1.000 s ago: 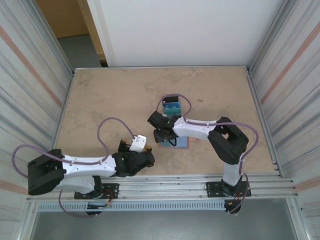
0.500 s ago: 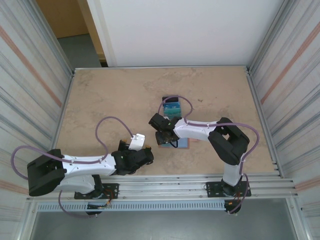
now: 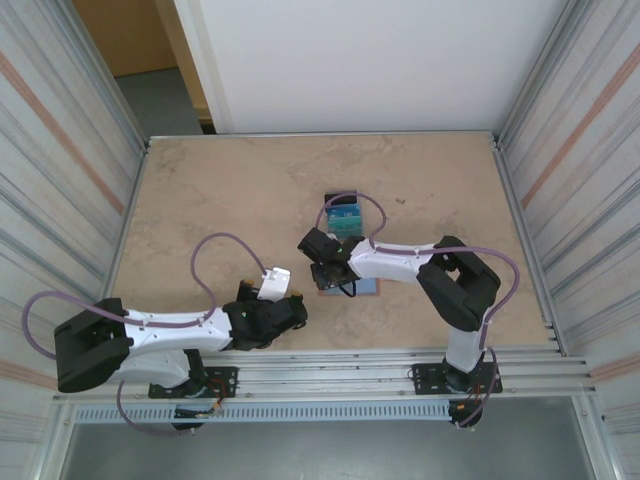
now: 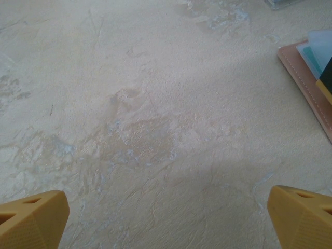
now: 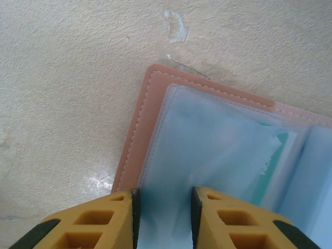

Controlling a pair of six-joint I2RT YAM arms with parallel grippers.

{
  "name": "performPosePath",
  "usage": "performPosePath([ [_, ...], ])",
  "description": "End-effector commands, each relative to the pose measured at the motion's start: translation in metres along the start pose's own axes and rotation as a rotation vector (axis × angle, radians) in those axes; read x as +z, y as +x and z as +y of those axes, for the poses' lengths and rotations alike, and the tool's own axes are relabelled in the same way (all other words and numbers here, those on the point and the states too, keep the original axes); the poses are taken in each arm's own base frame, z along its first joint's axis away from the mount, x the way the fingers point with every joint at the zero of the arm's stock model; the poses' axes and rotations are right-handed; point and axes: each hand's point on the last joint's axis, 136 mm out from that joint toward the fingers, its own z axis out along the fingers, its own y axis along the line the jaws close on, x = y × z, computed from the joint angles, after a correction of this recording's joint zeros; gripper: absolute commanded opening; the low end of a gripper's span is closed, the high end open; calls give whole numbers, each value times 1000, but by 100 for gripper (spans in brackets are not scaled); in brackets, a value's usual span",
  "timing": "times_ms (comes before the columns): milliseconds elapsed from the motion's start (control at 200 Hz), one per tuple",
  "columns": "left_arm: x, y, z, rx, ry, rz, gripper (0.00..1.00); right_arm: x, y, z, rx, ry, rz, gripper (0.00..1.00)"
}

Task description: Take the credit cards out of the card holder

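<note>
A beige, marbled counter (image 3: 220,200) fills the floor of a booth, with ribbed metal panels at 3 and 9 o'clock and a white wall at 12 o'clock. The card holder (image 3: 364,287) lies open and flat just off the counter's middle, toward 5 o'clock. Its salmon cover faces down and its blue-grey pockets face up.

The right arm reaches in from 3 o'clock, and the right fingers (image 3: 330,272) come down over the holder's 9 o'clock half. In the right wrist view the two yellow pads stand close together with only a narrow gap. The edge of a clear pocket (image 5: 207,135) runs up into that gap. I cannot tell whether the pads actually pinch the pocket or merely flank it. A teal card (image 5: 272,155) shows through the plastic at the 3 o'clock side of that view. The stitched salmon rim (image 5: 139,124) borders the pocket at 9 o'clock.

A small stack of credit cards (image 3: 343,214), black over blue and teal, lies on the counter at 12 o'clock of the holder, near it but apart.

The left fingers (image 3: 292,300) sit low over bare counter at 8 o'clock of the holder, a little way off. In the left wrist view they are spread wide, one pad in each lower corner with nothing between them. The holder's salmon edge (image 4: 306,78) shows at 2 o'clock in that view.
</note>
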Motion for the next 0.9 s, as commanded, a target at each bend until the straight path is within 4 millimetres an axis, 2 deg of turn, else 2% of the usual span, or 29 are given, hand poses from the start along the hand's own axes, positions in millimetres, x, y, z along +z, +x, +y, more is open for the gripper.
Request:
performPosePath([
  [0,-1,-8,3,-12,-15,-11,99,-6,10,-1,-4,-21,23,31],
  [291,-6,-17,1,-8,-5,-14,99,-20,9,15,14,-134,10,31],
  [566,-10,-23,3,-11,3,-24,99,-20,6,-5,45,-79,10,36],
  [897,-9,-20,3,-1,-3,-12,99,-19,8,-10,43,-47,15,26],
])
